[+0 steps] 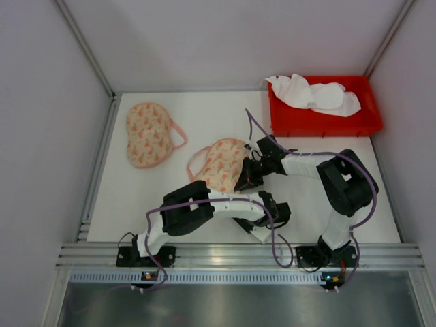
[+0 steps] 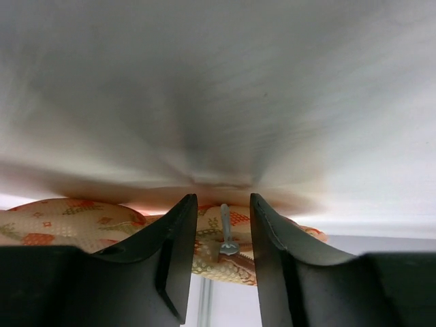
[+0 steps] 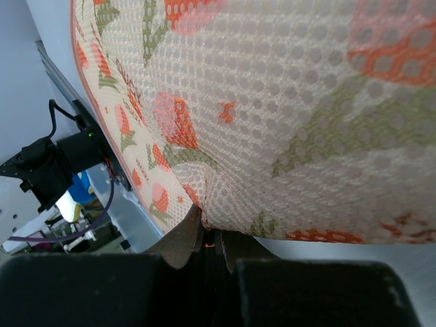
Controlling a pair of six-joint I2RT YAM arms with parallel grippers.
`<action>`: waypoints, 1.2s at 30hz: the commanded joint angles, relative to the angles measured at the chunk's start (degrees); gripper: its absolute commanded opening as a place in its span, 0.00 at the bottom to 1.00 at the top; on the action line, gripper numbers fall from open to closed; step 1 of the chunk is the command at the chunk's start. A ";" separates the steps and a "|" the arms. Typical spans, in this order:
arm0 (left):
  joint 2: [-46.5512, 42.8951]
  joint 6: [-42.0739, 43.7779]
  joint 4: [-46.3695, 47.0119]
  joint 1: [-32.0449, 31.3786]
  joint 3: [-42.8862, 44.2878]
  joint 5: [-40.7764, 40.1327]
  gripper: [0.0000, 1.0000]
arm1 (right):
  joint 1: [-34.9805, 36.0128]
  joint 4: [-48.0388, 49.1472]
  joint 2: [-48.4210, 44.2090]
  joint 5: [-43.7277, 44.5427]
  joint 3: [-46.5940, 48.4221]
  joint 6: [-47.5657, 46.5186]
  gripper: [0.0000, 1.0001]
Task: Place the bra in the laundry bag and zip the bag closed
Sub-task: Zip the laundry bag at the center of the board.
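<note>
Right gripper (image 3: 208, 230): we are pinching the edge of the laundry bag (image 1: 221, 163) tight between both fingers.
Left gripper (image 2: 221, 201): we are holding its fingers apart, one on each side of the zipper pull (image 2: 225, 235), and not touching it.
Laundry bag: it is lying near the middle of the desk (image 1: 129, 204), just past both arms.
Bra: we are not seeing it. It may be inside the bag, but we cannot tell.
Red bin (image 1: 320, 124): white cloth (image 1: 313, 94) is lying in it, well apart from the bag.
Second bag (image 1: 148, 134): it is lying off to the left, away from both grippers.
How it feels: we are guessing the bag is light, soft and floppy. It is likely to bunch up if we tug only one side.
Where to grab: we are aiming for the little pull. It looks thin and maybe slippery, so we are planning a square pinch while the right gripper is holding the edge firm.
</note>
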 commanded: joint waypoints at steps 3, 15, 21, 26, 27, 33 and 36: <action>-0.39 1.29 -2.19 0.24 -1.28 -1.32 0.35 | 0.99 -0.15 -0.92 -0.40 0.78 -1.23 0.00; -3.02 -0.82 -5.00 -2.83 -2.25 5.43 0.00 | 0.03 -1.38 0.13 -0.05 2.54 -2.63 0.00; -5.48 -2.66 -6.06 -5.47 -4.88 9.22 0.00 | -0.76 -2.61 0.75 0.74 3.15 -4.48 0.00; -7.76 -4.41 -6.67 -7.14 -7.34 12.30 0.00 | -1.20 -4.45 1.89 0.57 4.73 -7.02 0.00; -8.20 -4.77 -6.76 -7.31 -7.87 13.17 0.00 | -1.29 -4.89 1.98 0.65 5.17 -7.73 0.00; -12.95 -5.39 -6.58 -7.67 -13.32 16.43 0.00 | -2.35 -9.46 4.00 2.23 9.39 -13.00 0.00; -14.88 -5.30 -6.41 -7.75 -15.25 17.84 0.00 | -2.61 -11.48 4.88 2.67 12.55 -15.55 0.00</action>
